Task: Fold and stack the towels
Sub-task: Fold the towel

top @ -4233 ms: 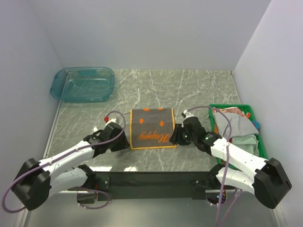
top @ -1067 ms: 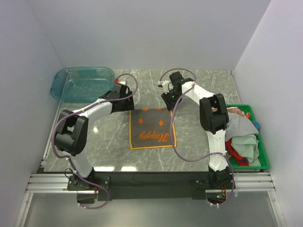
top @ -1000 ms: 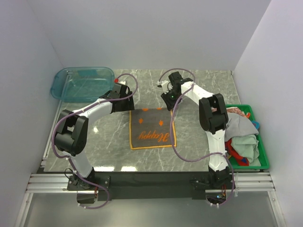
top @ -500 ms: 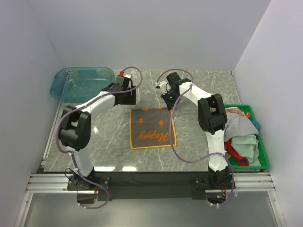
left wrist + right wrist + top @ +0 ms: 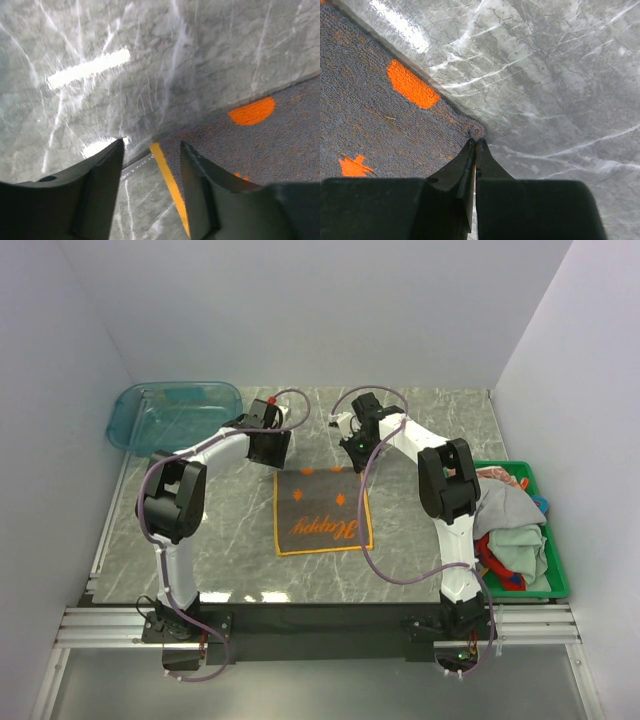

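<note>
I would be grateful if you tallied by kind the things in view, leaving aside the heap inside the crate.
Towels laid flat: 1, the orange-edged towel
Containers: 2, the teal tub and the green crate
Grippers: 2, the left gripper and the right gripper
Total: 5

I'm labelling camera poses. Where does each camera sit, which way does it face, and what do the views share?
Top external: above and behind the robot, looking down at the table; both arms show whole, left gripper and right gripper at the towel.
Left wrist: on the left arm, facing down; open fingers straddle a towel corner.
Right wrist: on the right arm, facing down; fingertips pinched shut on another corner.
All three share the towel.
</note>
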`<state>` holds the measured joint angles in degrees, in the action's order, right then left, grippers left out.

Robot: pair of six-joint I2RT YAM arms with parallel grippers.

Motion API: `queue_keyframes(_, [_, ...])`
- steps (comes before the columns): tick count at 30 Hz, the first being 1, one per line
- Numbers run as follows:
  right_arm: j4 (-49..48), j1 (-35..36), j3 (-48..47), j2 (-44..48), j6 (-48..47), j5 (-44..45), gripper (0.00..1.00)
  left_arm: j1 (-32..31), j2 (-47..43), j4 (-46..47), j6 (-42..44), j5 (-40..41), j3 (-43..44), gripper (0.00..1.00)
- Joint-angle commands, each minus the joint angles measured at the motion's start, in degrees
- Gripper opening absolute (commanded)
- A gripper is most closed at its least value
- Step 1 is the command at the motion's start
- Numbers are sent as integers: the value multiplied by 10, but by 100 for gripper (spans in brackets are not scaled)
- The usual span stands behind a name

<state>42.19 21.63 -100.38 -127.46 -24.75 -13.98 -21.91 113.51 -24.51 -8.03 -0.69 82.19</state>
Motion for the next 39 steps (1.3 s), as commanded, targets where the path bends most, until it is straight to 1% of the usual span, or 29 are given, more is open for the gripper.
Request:
queue_keyframes(1, [0, 4, 18, -8, -1, 23, 0, 2, 16, -12, 36, -23, 33, 53])
queue_keyframes(9, [-4, 3, 19, -7, 1, 32, 0, 2, 46, -32, 47, -20, 46, 44])
queue_keyframes(16, [-9, 4, 22, -4, 7, 36, 0, 2, 65, -43, 50, -30, 46, 45])
queue_keyframes(19, [-11, 3, 24, -2, 8, 42, 0, 2, 73, -54, 44, -19, 46, 44])
queue_keyframes(21, [-14, 3, 26, -1, 8, 47, 0, 2, 75, -58, 38, -7, 45, 42])
queue_keyframes(22, [-16, 3, 26, -1, 10, 49, 0, 1, 79, -59, 37, -7, 41, 39])
queue_keyframes(25, [-19, 3, 26, 0, 13, 55, 0, -5, 82, -60, 27, -3, 32, 34])
queue_keyframes(31, [-27, 3, 31, 8, 15, 55, 0, -10, 97, -65, 5, -1, 21, 31])
queue_keyframes(33, [-27, 3, 31, 11, 16, 57, 0, -11, 98, -70, 2, -2, 20, 32])
queue_keyframes(34, [-28, 3, 31, 11, 16, 60, 0, -12, 95, -73, 1, -2, 19, 37])
queue_keyframes(36, [-26, 3, 27, 10, 18, 60, 0, -12, 87, -72, -1, -5, 19, 42])
queue_keyframes(37, [-26, 3, 25, 9, 18, 61, 0, -11, 74, -70, -2, -5, 21, 47])
queue_keyframes(39, [-27, 3, 23, 10, 23, 62, 0, -9, 60, -69, -8, -7, 34, 50])
